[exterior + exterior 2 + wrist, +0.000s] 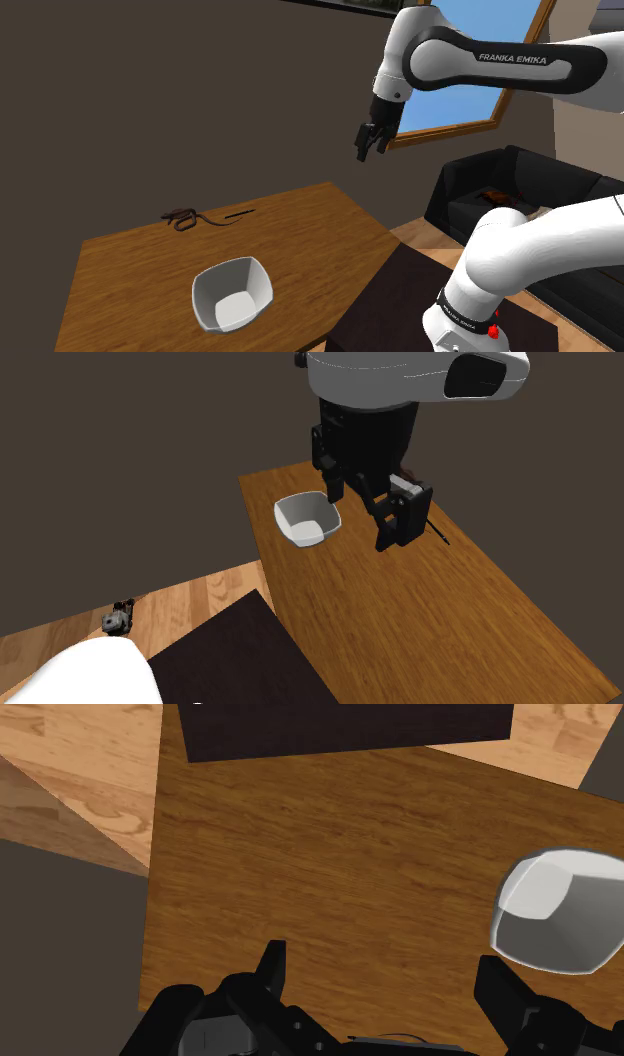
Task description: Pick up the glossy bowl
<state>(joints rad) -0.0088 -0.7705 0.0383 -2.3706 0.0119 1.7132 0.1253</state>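
A white, glossy, square-rimmed bowl (232,293) stands upright and empty on the wooden table (300,240), near the edge closest to the stand. My black gripper (368,140) hangs open high above the table, up and to the shoulder view's right of the bowl. In the second exterior view the gripper (365,507) sits in front of the bowl (307,519), with nothing between its fingers. Seen from the wrist, the fingers (270,966) stand wide apart over bare wood, and the bowl (555,909) lies beyond and outside the other finger.
A dark looped cord (185,217) and a thin dark stick (240,212) lie at the table's far side. The dark stand (230,652) abuts the table. A black sofa (520,190) stands under a window. A small dark object (117,619) lies on the wooden floor.
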